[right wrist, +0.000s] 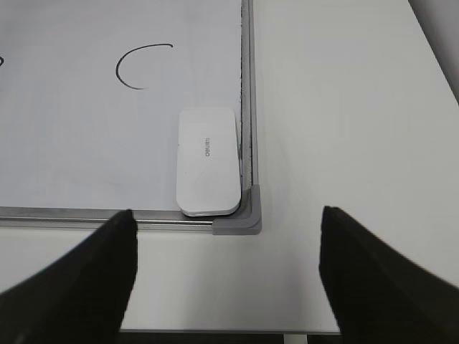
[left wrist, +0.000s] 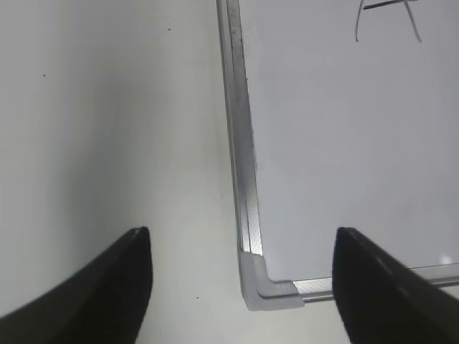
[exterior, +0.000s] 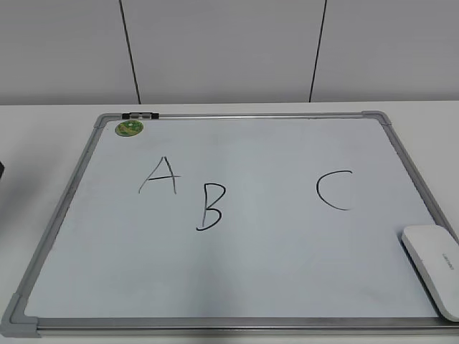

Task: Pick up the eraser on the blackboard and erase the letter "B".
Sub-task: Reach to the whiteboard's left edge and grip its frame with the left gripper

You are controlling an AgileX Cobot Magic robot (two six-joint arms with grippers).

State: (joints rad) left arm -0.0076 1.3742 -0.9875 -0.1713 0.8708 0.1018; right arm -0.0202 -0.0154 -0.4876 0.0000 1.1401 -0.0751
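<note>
Where the white table (exterior: 43, 136) meets the pale panelled wall (exterior: 222, 50) at the far side, you have the largest surfaces of the scene, both plain and evenly lit. On the table lies the blackboard (exterior: 287, 258) (a white board, in fact, with a silver-grey frame and grey plastic corners), flat and filling most of the exterior view. A round green magnet (exterior: 130, 128) sits in its far left corner, beside a dark clip (exterior: 140, 115) on the frame.

You will find the eraser (exterior: 434, 266) in the near right corner of the board, a white rounded block with small grey lettering on top, lying flat just beside the right frame rail; the exterior view cuts off its right end. Left of the board's middle is the letter "B" (exterior: 210, 207), in thin black strokes. A black "A" (exterior: 159, 176) stands just to its left and slightly farther, and a black "C" (exterior: 334, 190) lies well to its right.

Your left gripper (left wrist: 240, 287) hangs over the near left corner of the board, fingers spread wide and empty. Your right gripper (right wrist: 226, 276) hangs over the near right corner, equally wide, nearer you than the eraser and not touching it. Only a sliver of your left gripper appears in the exterior view, and the eraser's lettering is too small to read.
</note>
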